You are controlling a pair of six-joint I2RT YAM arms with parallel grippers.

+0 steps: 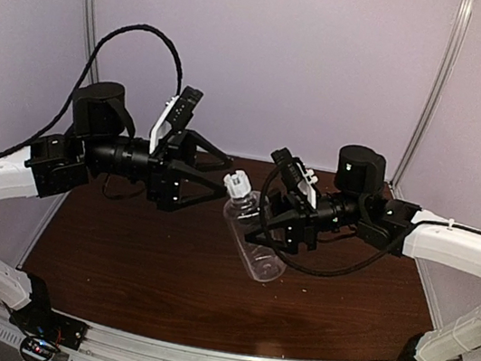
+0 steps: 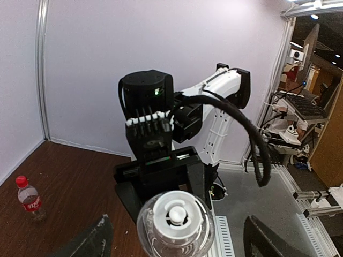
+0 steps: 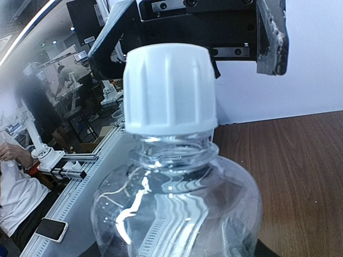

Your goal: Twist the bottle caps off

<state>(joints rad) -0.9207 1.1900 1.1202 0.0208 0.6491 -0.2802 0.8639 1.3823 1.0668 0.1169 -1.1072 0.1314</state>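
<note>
Below, table (image 1: 162, 269): dark brown wood
Walls (image 1: 287, 60): plain white
Left gripper (image 1: 225, 178): fingers apart
Right gripper (image 1: 257, 222): clamped on bottle (image 1: 263, 259)

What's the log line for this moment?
left gripper: open, jaws flanking white ribbed plastic cap | right gripper: shut on clear plastic bottle, tilted | cap: on

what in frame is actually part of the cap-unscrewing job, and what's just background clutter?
Job:
- clear bottle, held in the right gripper
- its white cap, not yet off
- left gripper, fingers open beside that cap

Just around:
- red-label bottle with red cap, standing on the table
- phone, off the table
- person in the background
</note>
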